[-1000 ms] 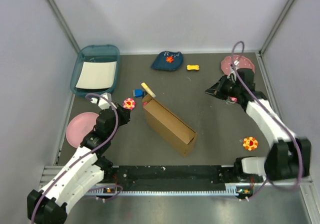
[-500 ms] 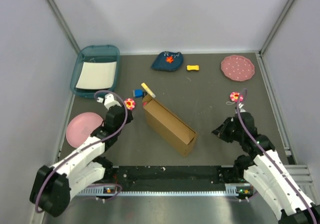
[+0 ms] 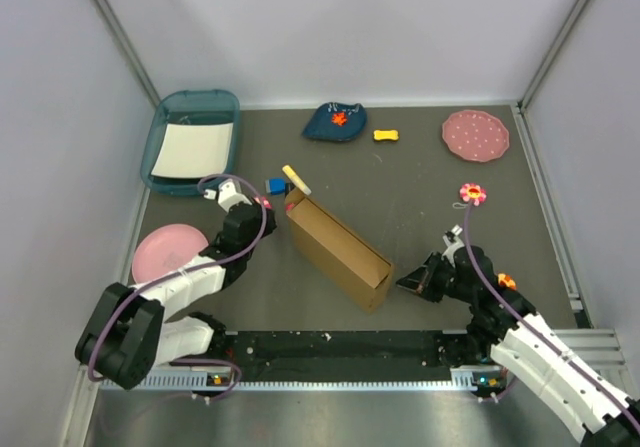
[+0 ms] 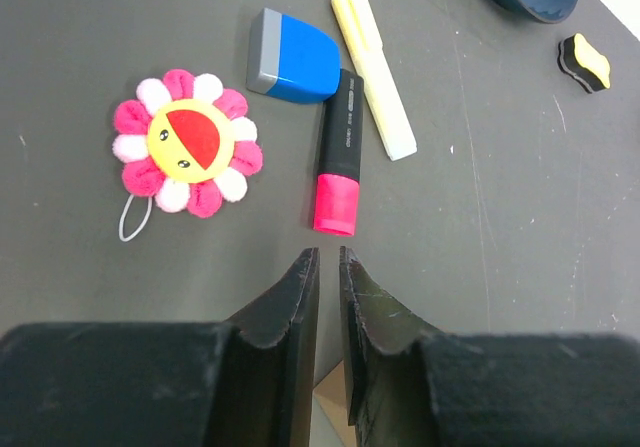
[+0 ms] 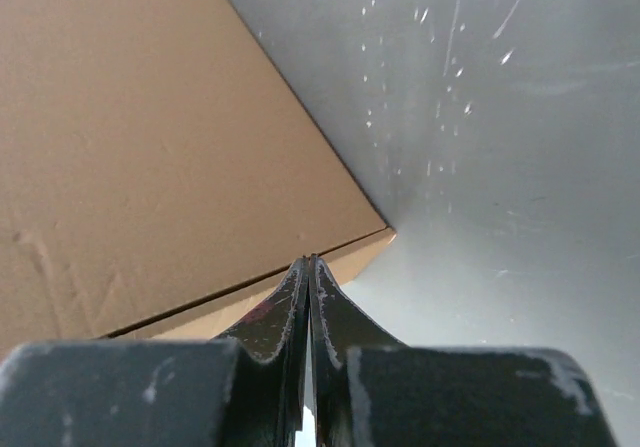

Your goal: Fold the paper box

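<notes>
Paper box (image 3: pixel 338 250) lies slantwise in the middle of the counter (image 3: pixel 420 187), its long walls already raised into a narrow trough shape. The near-right end shows a brown cardboard face with a thin dark slit at its top edge, and a flap stands up at the far-left end. The body seems formed, so what is left is likely closing the far-left end and seating the tabs. Which tabs are already in, I cannot tell.

The right gripper (image 5: pixel 308 263) is pressed together and empty, its tip low at the box's near-right corner. I cannot tell whether it touches the cardboard.

The left gripper (image 4: pixel 322 257) hangs by the far-left end, its jaws a slit apart with nothing between them. It points down over bare counter near a pink-tipped marker (image 4: pixel 338 157) and a flower toy (image 4: pixel 188 155).
</notes>
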`<act>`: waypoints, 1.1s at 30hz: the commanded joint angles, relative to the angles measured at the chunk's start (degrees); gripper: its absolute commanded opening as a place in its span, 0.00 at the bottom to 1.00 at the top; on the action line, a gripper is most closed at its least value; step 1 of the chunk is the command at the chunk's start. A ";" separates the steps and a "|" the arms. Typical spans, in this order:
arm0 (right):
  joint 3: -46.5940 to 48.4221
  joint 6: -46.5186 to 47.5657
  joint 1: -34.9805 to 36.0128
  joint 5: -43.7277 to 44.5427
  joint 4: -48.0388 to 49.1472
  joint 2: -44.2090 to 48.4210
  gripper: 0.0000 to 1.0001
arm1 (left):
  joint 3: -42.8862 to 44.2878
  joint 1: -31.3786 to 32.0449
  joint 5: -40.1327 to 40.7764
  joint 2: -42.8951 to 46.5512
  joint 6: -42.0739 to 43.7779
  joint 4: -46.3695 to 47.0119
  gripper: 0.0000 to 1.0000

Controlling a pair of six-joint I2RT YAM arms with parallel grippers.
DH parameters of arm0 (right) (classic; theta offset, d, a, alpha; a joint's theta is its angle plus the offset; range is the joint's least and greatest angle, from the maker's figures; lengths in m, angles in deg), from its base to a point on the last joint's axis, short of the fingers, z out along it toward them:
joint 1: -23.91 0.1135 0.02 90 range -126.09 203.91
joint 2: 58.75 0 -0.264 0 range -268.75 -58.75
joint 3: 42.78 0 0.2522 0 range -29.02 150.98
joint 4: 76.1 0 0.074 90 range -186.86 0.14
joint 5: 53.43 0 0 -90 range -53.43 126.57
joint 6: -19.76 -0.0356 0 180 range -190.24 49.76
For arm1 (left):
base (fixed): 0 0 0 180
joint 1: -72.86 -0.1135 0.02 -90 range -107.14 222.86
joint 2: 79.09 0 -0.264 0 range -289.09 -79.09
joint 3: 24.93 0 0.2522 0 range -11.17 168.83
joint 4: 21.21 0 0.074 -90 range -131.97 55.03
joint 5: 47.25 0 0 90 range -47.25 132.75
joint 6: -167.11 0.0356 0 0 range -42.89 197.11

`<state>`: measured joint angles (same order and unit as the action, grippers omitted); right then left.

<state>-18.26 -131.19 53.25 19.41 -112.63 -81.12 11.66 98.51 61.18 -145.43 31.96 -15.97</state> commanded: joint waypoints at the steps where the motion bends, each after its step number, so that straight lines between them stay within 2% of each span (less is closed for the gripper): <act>1: 0.92 -2.51 4.57 1.42 7.64 -4.43 0.00 | 0.81 0.10 -1.56 -2.81 -1.43 6.66 0.19; 9: -1.01 -3.39 5.55 3.28 12.04 -7.60 0.00 | -1.29 0.02 -4.98 -3.53 -2.75 9.47 0.18; 22: 1.98 -0.67 5.55 7.40 12.66 -11.29 0.00 | -6.48 0.10 -9.47 2.00 -5.21 10.26 0.18; 27: 8.28 4.24 5.55 13.29 3.01 -9.10 0.00 | -8.33 0.10 -7.90 5.08 -4.34 7.64 0.18; 28: 9.87 7.30 5.46 15.13 -2.32 -8.92 0.00 | -8.41 0.10 -6.24 6.13 -3.90 6.84 0.18; 30: 13.04 10.13 5.64 14.89 -6.04 -9.18 0.00 | -8.50 0.10 -4.38 6.75 -3.55 5.52 0.19; 33: 11.84 11.03 5.73 10.68 -8.70 -8.05 0.00 | -7.10 0.10 -1.57 5.79 -3.63 3.25 0.18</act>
<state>-8.44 -125.20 58.26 30.97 -114.68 -91.00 3.46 98.51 55.08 -139.88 27.77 -10.66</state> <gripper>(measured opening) 0.003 0.187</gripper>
